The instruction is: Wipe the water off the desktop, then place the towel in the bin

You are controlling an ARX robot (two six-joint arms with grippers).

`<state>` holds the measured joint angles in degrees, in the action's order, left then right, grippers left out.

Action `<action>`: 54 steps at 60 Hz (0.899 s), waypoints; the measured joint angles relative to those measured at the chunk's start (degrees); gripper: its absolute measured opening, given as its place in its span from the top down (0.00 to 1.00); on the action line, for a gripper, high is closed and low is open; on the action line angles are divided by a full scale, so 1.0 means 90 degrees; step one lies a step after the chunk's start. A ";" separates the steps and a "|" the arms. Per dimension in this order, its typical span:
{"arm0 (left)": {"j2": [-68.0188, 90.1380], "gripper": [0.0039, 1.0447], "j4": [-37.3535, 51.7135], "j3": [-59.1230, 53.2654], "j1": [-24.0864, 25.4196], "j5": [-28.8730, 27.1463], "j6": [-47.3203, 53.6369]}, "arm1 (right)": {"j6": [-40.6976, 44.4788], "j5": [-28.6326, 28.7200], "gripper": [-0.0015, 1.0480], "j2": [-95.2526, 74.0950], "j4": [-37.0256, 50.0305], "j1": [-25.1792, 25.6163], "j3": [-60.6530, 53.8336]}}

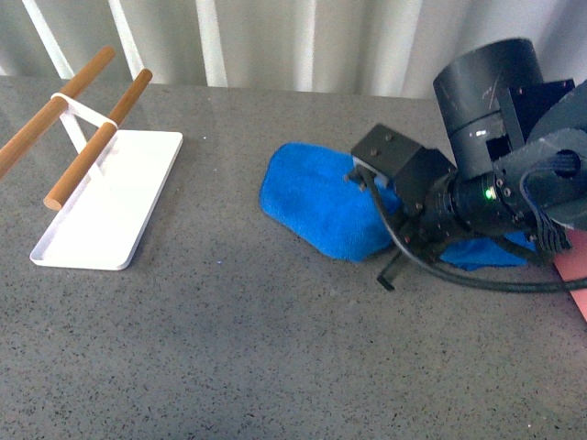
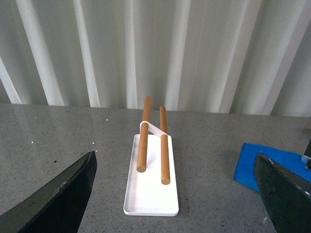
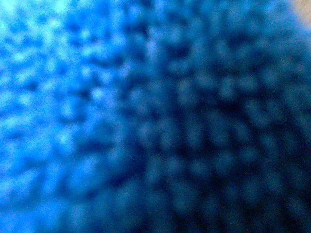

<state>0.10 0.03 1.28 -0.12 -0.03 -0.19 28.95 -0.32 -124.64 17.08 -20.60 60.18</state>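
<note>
The royal-blue towel [image 1: 316, 197] lies crumpled on the speckled grey desktop [image 1: 275, 348], right of centre. My right gripper [image 1: 408, 240] presses down on the towel's right part and is shut on it; the arm's body hides its fingertips. The right wrist view is filled with blurred blue towel [image 3: 97, 97] pile, very close. A sliver of the salmon-pink bin [image 1: 573, 270] shows at the right edge, just beyond the arm. My left gripper [image 2: 175, 156] hangs open above the desktop, nothing between its dark fingers [image 2: 63, 194]; one corner of the towel [image 2: 252, 165] shows beside it.
A flat white tray [image 1: 110, 197] with two wooden rods [image 1: 96, 137] on a white bracket stands at the far left; the same tray [image 2: 150, 194] sits straight ahead of the left gripper. A pleated white curtain [image 1: 275, 37] hangs behind the desktop's back edge.
</note>
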 joint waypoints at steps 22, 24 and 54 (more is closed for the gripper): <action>0.0000 0.06 0.0000 0.0000 0.0000 0.0002 0.0000 | -0.1401 0.0743 0.95 0.1838 0.0680 -0.0855 0.0699; 0.0000 0.06 0.0000 0.0000 0.0000 0.0002 0.0000 | -0.1457 0.0712 0.95 0.2050 0.0692 -0.0891 0.0719; 0.0000 0.06 0.0000 0.0000 0.0000 0.0005 0.0000 | -0.1877 -0.1853 0.95 0.3606 0.0886 0.0675 0.0542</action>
<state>0.10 0.03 1.28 -0.12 0.01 -0.19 12.05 -16.99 -92.18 25.06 -14.52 65.06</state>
